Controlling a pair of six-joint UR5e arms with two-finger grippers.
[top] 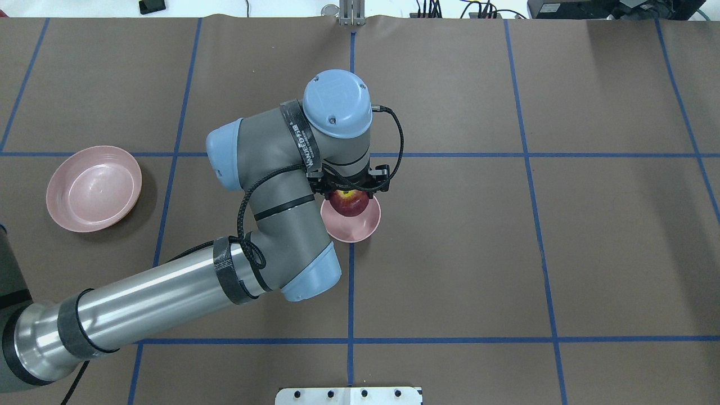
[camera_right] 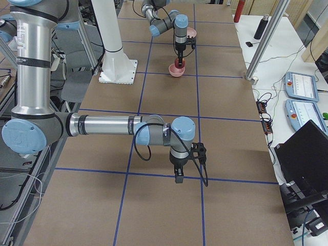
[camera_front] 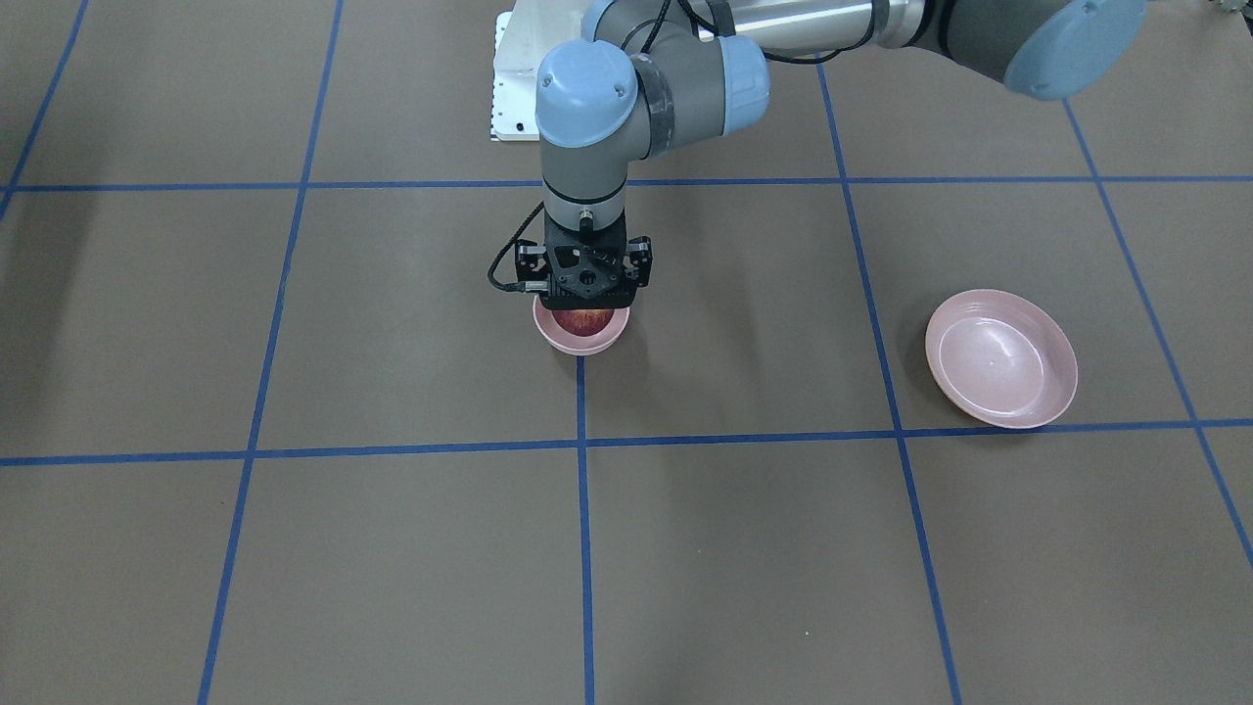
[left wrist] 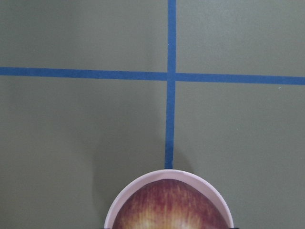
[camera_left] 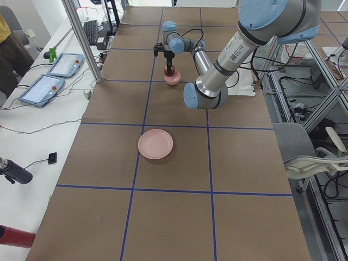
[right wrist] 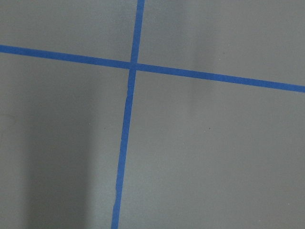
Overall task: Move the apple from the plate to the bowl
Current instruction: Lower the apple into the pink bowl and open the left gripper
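The dark-red apple [camera_front: 584, 320] is held just above the small deep pink bowl [camera_front: 580, 343] at the table's middle. My left gripper [camera_front: 584, 302] stands straight above the bowl, its fingers down around the apple and shut on it. From overhead the apple [top: 350, 202] shows its yellow stem patch just under the gripper [top: 350, 194]. The left wrist view shows the apple [left wrist: 171, 207] above the bowl's rim [left wrist: 167, 172]. The wide pink plate [camera_front: 1001, 358] lies empty to my left. My right gripper [camera_right: 178, 177] hangs over bare table, and I cannot tell if it is open or shut.
The brown table cover has a grid of blue tape lines [top: 351, 281]. A white base plate [camera_front: 514, 93] sits at the robot's side. The left arm's wrist [top: 264, 225] reaches over the area between plate [top: 93, 188] and bowl [top: 353, 229].
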